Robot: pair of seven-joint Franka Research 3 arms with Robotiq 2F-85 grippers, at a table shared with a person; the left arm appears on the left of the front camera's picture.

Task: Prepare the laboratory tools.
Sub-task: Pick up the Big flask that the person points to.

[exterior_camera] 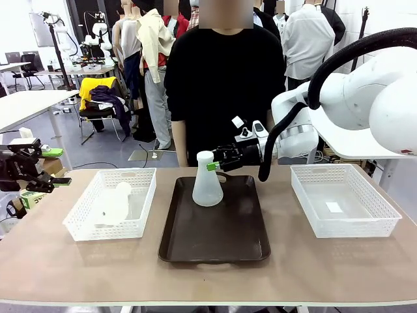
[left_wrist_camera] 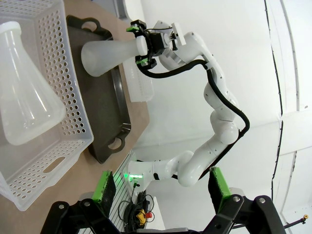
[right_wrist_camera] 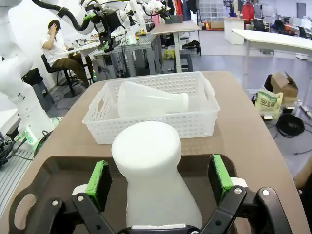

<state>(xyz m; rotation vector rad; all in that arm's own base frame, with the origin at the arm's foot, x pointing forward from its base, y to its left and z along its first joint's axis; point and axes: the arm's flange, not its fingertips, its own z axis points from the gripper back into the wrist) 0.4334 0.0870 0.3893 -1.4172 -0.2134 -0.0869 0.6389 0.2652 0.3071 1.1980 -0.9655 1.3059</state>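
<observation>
Nearest me on the surface [exterior_camera: 65,274] is the one dark tray [exterior_camera: 215,244], and both baskets are placed off it. On the tray's far half is the upright flask [exterior_camera: 207,186], base flat, long axis straight up. The right gripper [exterior_camera: 210,163] reaches in level from beyond the tray's far right corner with the flask's neck between its fingers. In the right wrist view there's a gap between each green pad and the neck, so I'd call it spread wide, straddling the neck and gripping nothing yet. The next move turns on that: the neck sits squarely between the pads, so a squeeze across the upright axis should catch it.

Left of the tray is a white basket [exterior_camera: 104,229] with the lying flask [exterior_camera: 116,203] in it, on its side, neck pointing to the far side. The left gripper [exterior_camera: 57,167] hangs beyond that basket, past the surface's left edge, fingers spread and empty. It is plainly the nearer arm to that flask. Right of the tray, the other basket [exterior_camera: 384,225] holds no flask.

By my count: two flasks, two baskets, one tray, two grippers. Beyond the tray's far edge stands a person [exterior_camera: 221,85].
</observation>
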